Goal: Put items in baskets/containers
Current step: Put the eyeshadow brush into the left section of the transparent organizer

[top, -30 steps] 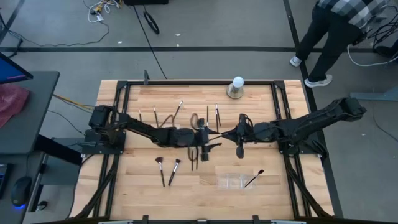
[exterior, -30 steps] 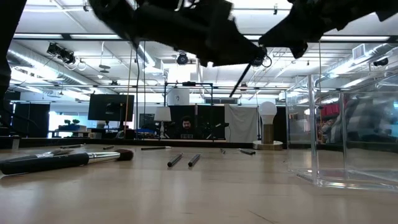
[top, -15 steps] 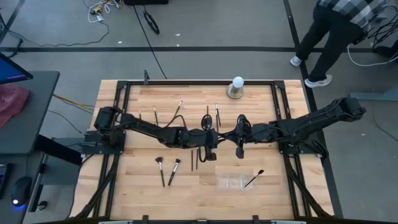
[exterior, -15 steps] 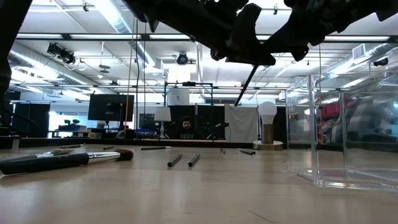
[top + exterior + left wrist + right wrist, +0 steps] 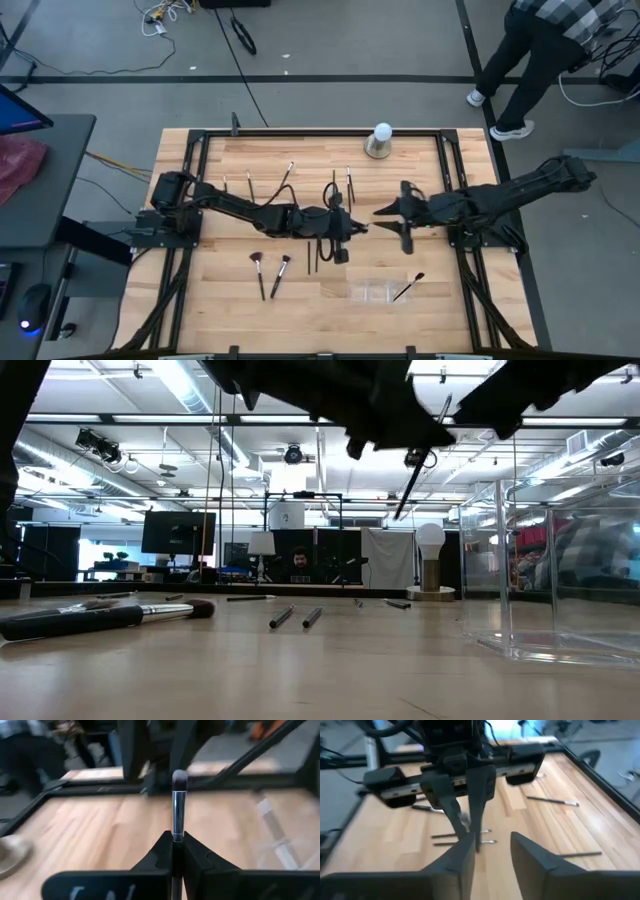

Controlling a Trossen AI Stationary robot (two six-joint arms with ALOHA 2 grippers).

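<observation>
Your left claw (image 5: 173, 851) grips a slim dark-handled, silver-ferruled makeup brush (image 5: 179, 802) upright above the tabletop (image 5: 230, 295), presenting it; your right claw (image 5: 492, 845) waits released opposite.

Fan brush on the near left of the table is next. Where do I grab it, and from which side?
Use the open right gripper; the left gripper holds a slim brush. Grip the fan brush on its thin handle just below the ferrule, from straight above, closing across it. It lies flat, and the neighbouring brush angles in toward its tail.
</observation>
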